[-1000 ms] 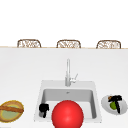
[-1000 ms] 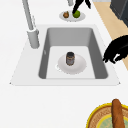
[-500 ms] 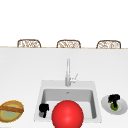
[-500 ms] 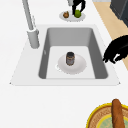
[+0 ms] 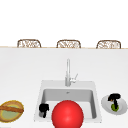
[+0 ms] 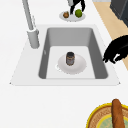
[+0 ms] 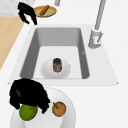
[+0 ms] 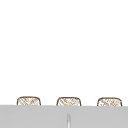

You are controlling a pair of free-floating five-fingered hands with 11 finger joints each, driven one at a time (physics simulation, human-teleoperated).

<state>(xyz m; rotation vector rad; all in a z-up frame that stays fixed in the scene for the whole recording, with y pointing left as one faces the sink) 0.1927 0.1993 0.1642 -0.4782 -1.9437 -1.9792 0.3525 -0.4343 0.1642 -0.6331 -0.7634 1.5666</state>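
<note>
White worktop (image 5: pixel 22 75) runs wide around a steel sink (image 5: pixel 42 87), with three wicker chair backs (image 5: pixel 68 44) along its far edge. From the front, the tap (image 5: pixel 67 72) stands behind the basin, and a big red ball (image 5: pixel 67 114) sits at the near edge, covering much of the basin. The left robot hand (image 5: pixel 43 109) hangs at the sink's left rim, fingers curled downward and holding nothing. Toward the right edge a white plate (image 5: pixel 107 106) carries a lime (image 5: pixel 114 107), and the right robot hand (image 5: pixel 114 97) is bent over it, fingers reaching down onto the fruit. A yellow-rimmed plate (image 5: pixel 11 111) with a baguette (image 5: pixel 10 108) across it lies near the left edge.

From the left side, the basin holds a small dish (image 6: pixel 80 65) with a dark jar (image 6: pixel 70 58) upright on it. The left robot hand (image 6: pixel 117 50) hovers over the sink's near rim, its fingers hooked and apart from anything. Farther off, the right robot hand (image 6: pixel 79 4) comes down beside the lime (image 6: pixel 78 13), with an orange (image 6: pixel 66 14) just next to it on the plate (image 6: pixel 72 18).

From the right side, the right robot hand (image 7: pixel 26 93) lies over the lime (image 7: pixel 28 112), fingers curved round its top. The orange (image 7: pixel 59 109) is just beside, apart from the fingers. The jar (image 7: pixel 57 65) stands in the basin, and the left robot hand (image 7: pixel 26 12) floats near the yellow-rimmed plate.

The upper view has the chair backs (image 8: pixel 68 101) and the tap's tip (image 8: pixel 68 120).
</note>
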